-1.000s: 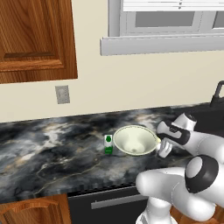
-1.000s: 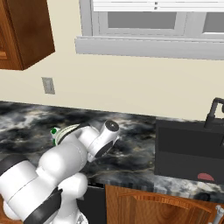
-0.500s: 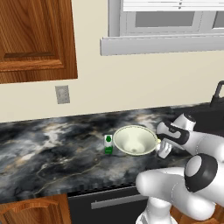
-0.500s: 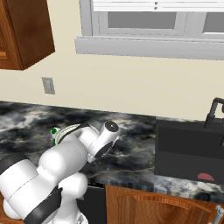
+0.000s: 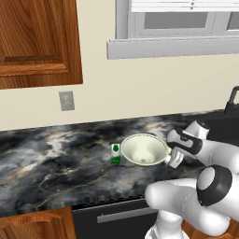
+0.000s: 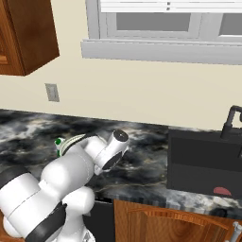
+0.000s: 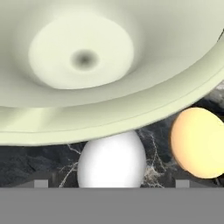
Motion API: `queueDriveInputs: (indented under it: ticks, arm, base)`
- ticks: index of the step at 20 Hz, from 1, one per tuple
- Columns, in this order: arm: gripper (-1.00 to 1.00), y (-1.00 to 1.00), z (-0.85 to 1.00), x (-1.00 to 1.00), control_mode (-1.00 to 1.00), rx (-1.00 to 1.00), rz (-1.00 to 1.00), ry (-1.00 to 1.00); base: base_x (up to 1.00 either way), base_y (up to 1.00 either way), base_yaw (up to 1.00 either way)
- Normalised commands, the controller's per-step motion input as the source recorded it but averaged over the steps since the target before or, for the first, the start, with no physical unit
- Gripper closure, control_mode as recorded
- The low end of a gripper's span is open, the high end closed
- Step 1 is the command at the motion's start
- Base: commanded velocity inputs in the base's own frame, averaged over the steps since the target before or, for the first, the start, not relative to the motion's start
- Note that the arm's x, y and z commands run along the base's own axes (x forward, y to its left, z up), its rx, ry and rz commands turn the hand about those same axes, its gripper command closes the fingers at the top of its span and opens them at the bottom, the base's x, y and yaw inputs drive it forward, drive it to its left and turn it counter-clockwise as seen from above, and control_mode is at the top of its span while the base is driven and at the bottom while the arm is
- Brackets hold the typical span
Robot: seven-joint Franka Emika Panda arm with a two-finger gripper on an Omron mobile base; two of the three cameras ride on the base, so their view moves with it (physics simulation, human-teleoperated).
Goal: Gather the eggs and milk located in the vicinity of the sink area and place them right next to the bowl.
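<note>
The pale cream-green bowl (image 5: 144, 149) sits on the dark marble counter (image 5: 56, 163), and its rim (image 7: 131, 109) spans the top of the hand view. The milk (image 5: 115, 153), a small white carton with a green mark, stands upright against the bowl's left side. My gripper (image 5: 175, 158) hangs low at the bowl's right edge and is open. A white egg (image 7: 112, 162) lies on the counter between its spread fingertips (image 7: 41, 183), just under the bowl's rim. A tan egg (image 7: 197, 142) rests right beside it, also close to the bowl.
The black sink (image 6: 203, 160) with its dark faucet (image 6: 229, 123) lies to the right, with a red item (image 6: 222, 190) in the basin. Wood cabinets (image 5: 37, 42) hang at upper left, and a window sill (image 5: 172, 46) runs above the counter. My own arm hides part of the bowl (image 6: 75, 140) in the right base view.
Arm, bowl and carton stand where they were. The fingers at the bowl's right side have spread apart.
</note>
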Motion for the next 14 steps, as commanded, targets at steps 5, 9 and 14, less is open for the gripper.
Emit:
queueDriveInputs:
  ticks: [5, 9, 14]
  arm:
    - [-1.00, -0.15, 0.53, -0.09, -1.00, 0.00, -0.01, 0.00]
    - [-1.00, -0.32, 0.61, -0.32, -1.00, 0.00, -0.10, 0.00]
    - [-1.00, -0.28, 0.28, -0.32, -1.00, 0.01, -0.33, 0.00]
  base:
    - [0.00, 0.00, 0.00]
    - [0.00, 0.00, 0.00]
    - [0.00, 0.00, 0.00]
